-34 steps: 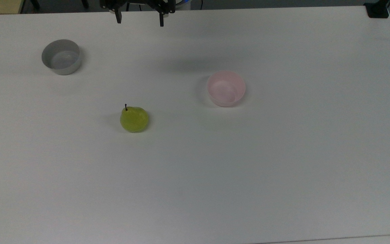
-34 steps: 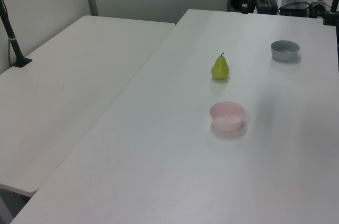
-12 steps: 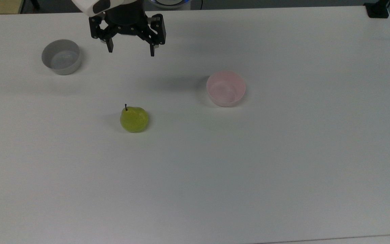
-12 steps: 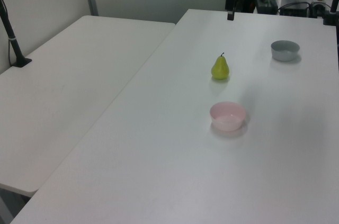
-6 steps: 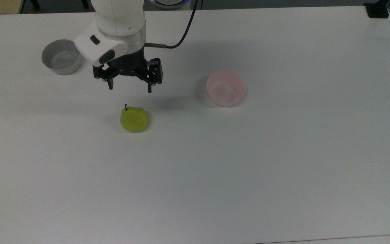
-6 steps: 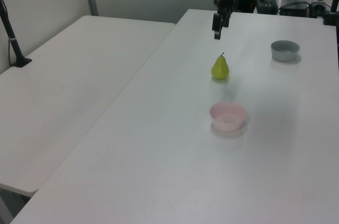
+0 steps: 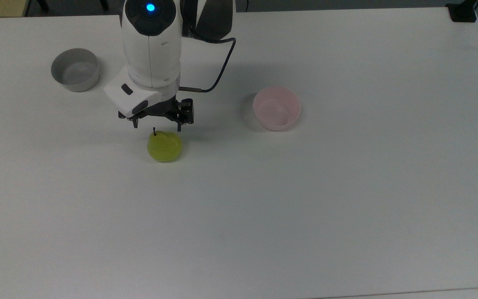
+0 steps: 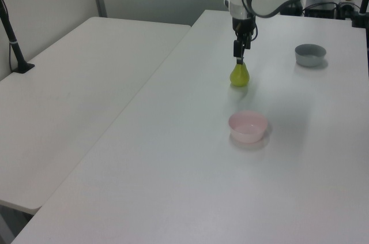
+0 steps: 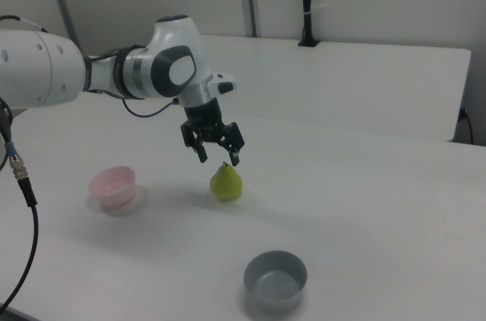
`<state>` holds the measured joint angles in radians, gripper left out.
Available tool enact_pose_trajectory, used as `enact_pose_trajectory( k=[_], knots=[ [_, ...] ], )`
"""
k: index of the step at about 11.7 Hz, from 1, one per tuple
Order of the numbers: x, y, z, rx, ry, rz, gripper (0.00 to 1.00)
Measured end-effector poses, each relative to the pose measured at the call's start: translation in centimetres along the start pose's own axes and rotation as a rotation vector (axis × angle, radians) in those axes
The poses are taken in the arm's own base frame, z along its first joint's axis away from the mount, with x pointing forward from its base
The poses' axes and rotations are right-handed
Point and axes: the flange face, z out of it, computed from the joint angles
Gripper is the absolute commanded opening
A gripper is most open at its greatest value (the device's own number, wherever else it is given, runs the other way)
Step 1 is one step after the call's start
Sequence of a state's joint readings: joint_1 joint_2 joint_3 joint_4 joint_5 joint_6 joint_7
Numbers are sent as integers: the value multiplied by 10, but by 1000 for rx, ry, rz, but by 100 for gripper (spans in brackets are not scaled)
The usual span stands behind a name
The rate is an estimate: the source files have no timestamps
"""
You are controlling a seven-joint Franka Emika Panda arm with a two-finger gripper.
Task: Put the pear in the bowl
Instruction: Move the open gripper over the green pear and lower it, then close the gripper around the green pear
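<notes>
Claw [image 7: 157, 126] fingers spread, we hang just above the upright pear [image 7: 164, 146], its stem pointing up between them.

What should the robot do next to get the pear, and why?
Probably go straight down a little. The gripper is open and hangs just above the pear, which stands upright on the table with nothing touching it. Lowering the fingers around the pear comes before closing and carrying it to the pink bowl.
</notes>
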<state>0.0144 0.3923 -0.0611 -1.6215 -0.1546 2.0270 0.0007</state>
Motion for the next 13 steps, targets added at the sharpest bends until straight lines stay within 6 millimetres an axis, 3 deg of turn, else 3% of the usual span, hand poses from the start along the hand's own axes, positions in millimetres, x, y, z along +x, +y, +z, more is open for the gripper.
enact_pose_trajectory(
  k=[7,13],
  knots=[
    [9,-5,64,-1,-12,-23,100],
    [12,-11,72,1,7,-33,100]
  ],
)
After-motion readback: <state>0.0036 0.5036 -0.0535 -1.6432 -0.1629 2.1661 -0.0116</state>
